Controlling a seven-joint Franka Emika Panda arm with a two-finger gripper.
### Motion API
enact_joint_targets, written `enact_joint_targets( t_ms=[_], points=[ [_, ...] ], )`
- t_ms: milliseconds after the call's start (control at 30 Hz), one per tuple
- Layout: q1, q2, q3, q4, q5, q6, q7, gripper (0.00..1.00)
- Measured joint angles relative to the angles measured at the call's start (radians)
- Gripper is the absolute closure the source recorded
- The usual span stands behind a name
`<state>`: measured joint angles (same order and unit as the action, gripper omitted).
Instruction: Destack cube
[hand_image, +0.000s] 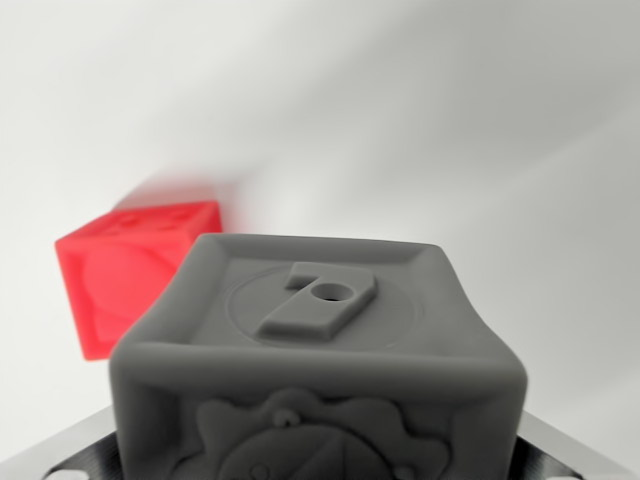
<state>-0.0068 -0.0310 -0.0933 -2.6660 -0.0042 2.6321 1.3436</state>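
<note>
A grey cube (320, 350) with a raised number 7 on its top face fills the lower middle of the wrist view, very close to the camera. It looks sharp and sits between the gripper's sides, of which only dark metal edges show at the bottom left and bottom right corners. My gripper (320, 462) appears shut on this grey cube, though the fingertips are hidden behind it. A red cube (125, 275) lies behind it toward the wrist view's left. It is blurred by motion, tilted, and apart from the grey cube.
A plain white surface (450, 130) spreads across the rest of the view, with soft grey shadows running diagonally over it.
</note>
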Motion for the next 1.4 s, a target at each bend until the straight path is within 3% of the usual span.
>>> enact_joint_targets(
  t_ms=[567,1033,1400],
  points=[
    [-0.025,0.046,-0.037,-0.019,0.005,0.064,-0.038,1.0],
    [-0.051,0.092,-0.06,-0.027,0.023,0.117,-0.08,1.0],
    [-0.078,0.133,-0.072,-0.029,0.049,0.159,-0.121,1.0]
  ],
)
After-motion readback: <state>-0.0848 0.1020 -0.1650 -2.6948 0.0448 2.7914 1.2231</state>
